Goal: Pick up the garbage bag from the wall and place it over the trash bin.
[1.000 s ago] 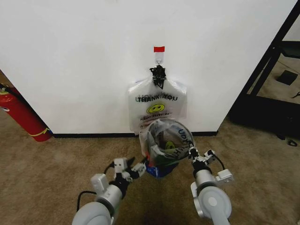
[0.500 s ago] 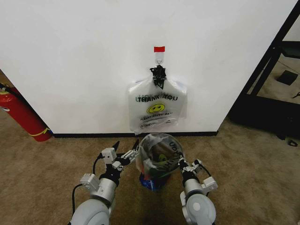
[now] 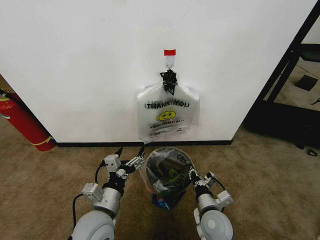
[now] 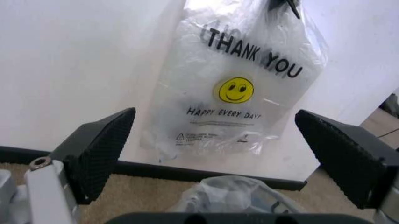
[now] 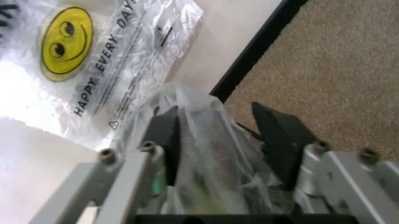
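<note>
Head view, garbage bag (image 3: 167, 172) over trash bin (image 3: 166, 199)

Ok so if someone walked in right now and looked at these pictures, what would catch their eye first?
Probably the bundle of smiley "THANK YOU" bags hanging on the white wall under a strip of red tape. Right below it, on the carpet, the trash bin wears a crinkly garbage bag, with the open left gripper beside it and the right gripper at the bag's other side. A red fire extinguisher leans at the far left.

translucent white garbage bag (image 3: 167, 172), blue, red and green trash bin (image 3: 165, 175), white wall (image 3: 90, 65)
</note>
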`<state>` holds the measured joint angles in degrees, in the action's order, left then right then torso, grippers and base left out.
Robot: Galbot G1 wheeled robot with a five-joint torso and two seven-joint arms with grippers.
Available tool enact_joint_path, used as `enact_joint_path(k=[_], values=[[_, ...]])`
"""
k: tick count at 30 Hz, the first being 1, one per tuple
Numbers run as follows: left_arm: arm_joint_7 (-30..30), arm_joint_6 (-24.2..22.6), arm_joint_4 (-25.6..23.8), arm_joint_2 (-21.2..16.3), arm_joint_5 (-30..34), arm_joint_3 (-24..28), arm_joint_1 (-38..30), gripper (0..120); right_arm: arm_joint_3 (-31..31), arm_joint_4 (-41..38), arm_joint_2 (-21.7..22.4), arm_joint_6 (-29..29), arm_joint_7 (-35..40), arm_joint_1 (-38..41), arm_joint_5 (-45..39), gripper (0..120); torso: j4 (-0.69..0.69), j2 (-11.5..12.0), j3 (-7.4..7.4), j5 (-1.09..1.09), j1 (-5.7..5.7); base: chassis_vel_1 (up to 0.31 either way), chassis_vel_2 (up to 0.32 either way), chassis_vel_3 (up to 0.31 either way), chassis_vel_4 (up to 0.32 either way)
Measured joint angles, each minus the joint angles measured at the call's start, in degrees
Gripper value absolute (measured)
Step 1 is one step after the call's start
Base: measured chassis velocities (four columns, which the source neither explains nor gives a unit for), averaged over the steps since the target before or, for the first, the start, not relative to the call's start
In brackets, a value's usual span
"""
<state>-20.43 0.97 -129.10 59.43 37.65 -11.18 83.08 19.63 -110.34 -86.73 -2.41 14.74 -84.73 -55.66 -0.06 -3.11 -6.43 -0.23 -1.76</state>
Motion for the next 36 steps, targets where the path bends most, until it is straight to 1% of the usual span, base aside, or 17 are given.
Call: enact_joint_path(k=[2, 3, 5, 6, 7, 9, 10, 13, 15, 16, 19, 23, 26, 28, 29, 34, 36], values=[[-0.03, -0.06, 0.04, -0.15, 0.01, -0.02, -0.24, 100, -0.07, -1.07, 0.29, -0.12, -0.72, -1.02, 0.77, 51, 0.00, 0.00, 0.00, 0.00, 0.00, 0.000, 0.000, 0.000, 0.000], [-0.06, -0.11, -0.07, -0.11, 0.06, -0.04, -0.28, 100, -0.11, -1.65, 0.40, -0.13, -1.06, -1.67, 1.31, 57, -0.01, 0.00, 0.00, 0.00, 0.00, 0.000, 0.000, 0.000, 0.000], [-0.07, -0.18, -0.30, 0.08, 0.07, -0.03, -0.15, 100, -0.12, -2.32, 0.55, -0.01, -1.48, -2.49, 2.18, 67, -0.01, 0.00, 0.00, 0.00, 0.00, 0.000, 0.000, 0.000, 0.000], [-0.10, -0.23, -0.41, 0.23, 0.06, -0.03, 0.04, 100, -0.12, -2.60, 0.69, 0.16, -1.70, -2.94, 2.71, 70, 0.00, 0.00, 0.00, 0.00, 0.00, 0.000, 0.000, 0.000, 0.000], [-0.10, -0.23, -0.41, 0.23, 0.06, -0.03, 0.04, 100, -0.12, -2.60, 0.69, 0.16, -1.70, -2.94, 2.71, 70, 0.00, 0.00, 0.00, 0.00, 0.00, 0.000, 0.000, 0.000, 0.000], [-0.15, -0.26, -0.54, 0.44, -0.20, 0.04, 0.49, 100, -0.01, -2.88, 1.07, 0.87, -2.24, -3.91, 4.13, 76, 0.00, 0.00, 0.00, 0.00, 0.00, 0.000, 0.000, 0.000, 0.000], [-0.16, -0.27, -0.62, 0.58, -0.52, 0.05, 0.93, 100, 0.30, -2.97, 1.35, 1.54, -2.95, -4.62, 4.98, 83, 0.00, 0.00, 0.00, 0.00, 0.00, 0.000, 0.000, 0.000, 0.000], [-0.18, -0.29, -0.92, 0.73, -0.92, 0.05, 1.72, 100, 1.21, -2.74, 1.79, 3.23, -5.08, -5.62, 6.78, 94, 0.00, -0.01, 0.00, 0.00, 0.00, 0.000, 0.000, 0.000, 0.000], [-0.18, -0.32, -1.03, 0.74, -0.98, 0.06, 1.87, 100, 1.45, -2.40, 1.88, 3.88, -5.67, -5.69, 7.80, 96, 0.00, -0.01, 0.00, 0.00, 0.00, 0.000, 0.000, 0.000, 0.000], [-0.18, -0.47, -1.32, 0.84, -1.19, 0.09, 2.19, 100, 1.93, -1.05, 2.06, 5.67, -6.91, -5.72, 11.14, 99, 0.00, -0.01, 0.00, 0.00, 0.00, 0.000, 0.000, 0.000, 0.000], [-0.19, -0.71, -1.92, 1.04, -1.80, 0.13, 2.84, 100, 3.39, 1.73, 2.58, 9.94, -8.33, -5.71, 16.98, 100, 0.00, -0.01, 0.00, 0.00, 0.00, 0.000, 0.000, 0.000, 0.000], [-0.18, -0.88, -2.04, 1.06, -2.15, 0.08, 3.40, 100, 4.46, 4.63, 3.25, 12.25, -8.87, -5.65, 18.71, 100, 0.00, -0.01, 0.00, 0.00, 0.00, 0.000, 0.000, 0.000, 0.000], [-0.17, -1.11, -2.48, 1.06, -2.68, 0.08, 4.00, 100, 5.77, 5.98, 3.50, 14.03, -9.88, -5.96, 17.41, 100, 0.00, -0.01, 0.00, 0.02, 0.00, 0.000, 0.000, 0.000, 0.000], [-0.10, -1.21, -2.85, 1.06, -2.88, 0.09, 4.64, 100, 7.07, 4.22, 3.47, 14.86, -11.52, -7.30, 14.73, 100, 0.00, -0.01, 0.00, 0.00, 0.00, 0.000, 0.000, 0.000, 0.000], [-0.10, -1.21, -2.85, 1.06, -2.88, 0.09, 4.64, 100, 7.07, 4.22, 3.47, 14.86, -11.52, -7.30, 14.73, 100, 0.00, -0.01, 0.00, 0.00, 0.00, 0.000, 0.000, 0.000, 0.000], [-0.05, -1.24, -2.64, 1.34, -3.36, 0.07, 5.28, 100, 10.54, -0.43, 3.79, 19.01, -19.21, -11.76, 8.25, 100, 0.00, -0.01, 0.00, 0.00, 0.00, 0.000, 0.000, 0.000, 0.000], [-0.06, -1.27, -2.54, 1.51, -3.41, 0.20, 5.25, 100, 11.25, -1.51, 3.86, 19.56, -20.16, -12.57, 7.07, 100, -0.01, -0.01, 0.00, 0.00, 0.00, 0.000, 0.000, 0.000, 0.000]])
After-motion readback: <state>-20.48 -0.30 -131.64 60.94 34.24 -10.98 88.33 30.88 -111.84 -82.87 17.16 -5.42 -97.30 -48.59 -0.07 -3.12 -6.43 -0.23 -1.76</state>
